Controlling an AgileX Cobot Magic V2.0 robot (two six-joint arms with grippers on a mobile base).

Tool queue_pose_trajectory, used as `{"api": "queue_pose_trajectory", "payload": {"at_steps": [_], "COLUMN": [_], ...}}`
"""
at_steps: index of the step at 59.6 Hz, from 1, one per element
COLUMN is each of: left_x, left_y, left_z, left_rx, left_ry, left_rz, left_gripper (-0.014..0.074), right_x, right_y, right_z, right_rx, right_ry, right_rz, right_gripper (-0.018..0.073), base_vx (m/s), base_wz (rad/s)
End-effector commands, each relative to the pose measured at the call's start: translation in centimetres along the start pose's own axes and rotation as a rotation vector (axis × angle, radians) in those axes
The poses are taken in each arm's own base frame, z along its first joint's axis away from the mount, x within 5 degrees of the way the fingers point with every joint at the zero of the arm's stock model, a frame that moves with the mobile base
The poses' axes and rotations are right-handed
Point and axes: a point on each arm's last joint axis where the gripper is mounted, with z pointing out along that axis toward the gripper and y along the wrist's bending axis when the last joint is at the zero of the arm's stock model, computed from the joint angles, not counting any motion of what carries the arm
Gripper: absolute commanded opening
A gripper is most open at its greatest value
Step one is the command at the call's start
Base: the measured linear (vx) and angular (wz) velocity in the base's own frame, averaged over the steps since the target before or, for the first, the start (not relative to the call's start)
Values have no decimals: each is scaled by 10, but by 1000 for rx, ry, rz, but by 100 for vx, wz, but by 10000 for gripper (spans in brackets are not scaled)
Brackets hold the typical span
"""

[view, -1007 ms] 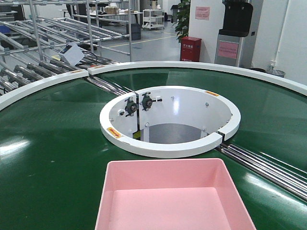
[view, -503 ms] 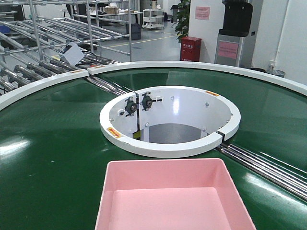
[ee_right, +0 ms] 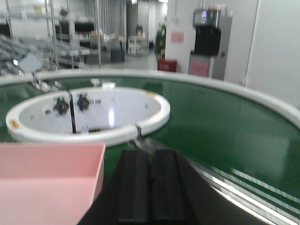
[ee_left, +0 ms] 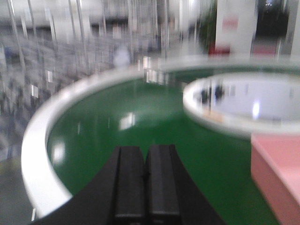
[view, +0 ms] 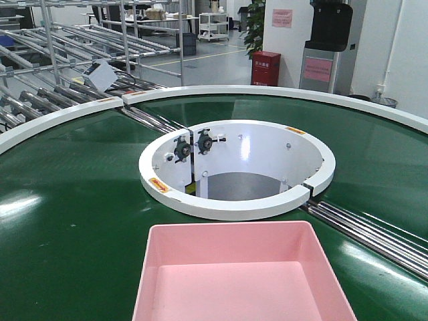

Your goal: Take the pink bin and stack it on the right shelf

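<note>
Front view: the pink bin (view: 244,274) sits at 6 o'clock on the green conveyor belt (view: 73,200), open side up and empty, with its near end cut off by the bottom edge. Straight out at 12 o'clock from it is the big white ring (view: 227,208) in the middle of the belt, close to the bin's far rim but not touching. Grey pipe racks (view: 67,47) are up at 10 o'clock and a red box (view: 265,68) stands on the floor at about 1 o'clock.

Left wrist view is pretty blurry. The left end effector (ee_left: 145,152) has its 2 black fingers pressed together with only a thin seam between them, gripping nothing, above the belt. The bin's corner is off at 3 to 4 o'clock from it, apart.

Right wrist view: the right end effector (ee_right: 151,154) is closed up the same way, nothing held. The bin is at 9 o'clock, just beside it; I can't tell if they touch.
</note>
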Motion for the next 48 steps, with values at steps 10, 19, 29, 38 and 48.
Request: {"api": "queue_pose_trajectory", "payload": {"at_steps": [10, 19, 29, 38, 48], "left_x": [-3, 7, 7, 8, -1], "left_y": [-2, -8, -25, -44, -71], "left_z": [27, 44, 56, 73, 98], "left_rx": [16, 85, 296, 453, 598], "left_ry": [371, 525, 532, 545, 610], "left_rz": [-34, -6, 104, 158, 242], "left_gripper": [4, 174, 537, 708, 700], "right_x": [1, 16, 13, 1, -8], "right_y": [3, 5, 14, 21, 31], "right_z": [40, 67, 86, 109, 144], "right_rx": [-32, -80, -196, -294, -377], "right_ry": [376, 595, 663, 735, 826], "right_rz": [16, -55, -72, -100, -191], "right_gripper": [-4, 151, 505, 714, 718], "base_vx": [0, 0, 0, 0, 0], "base_wz": [0, 0, 0, 0, 0]}}
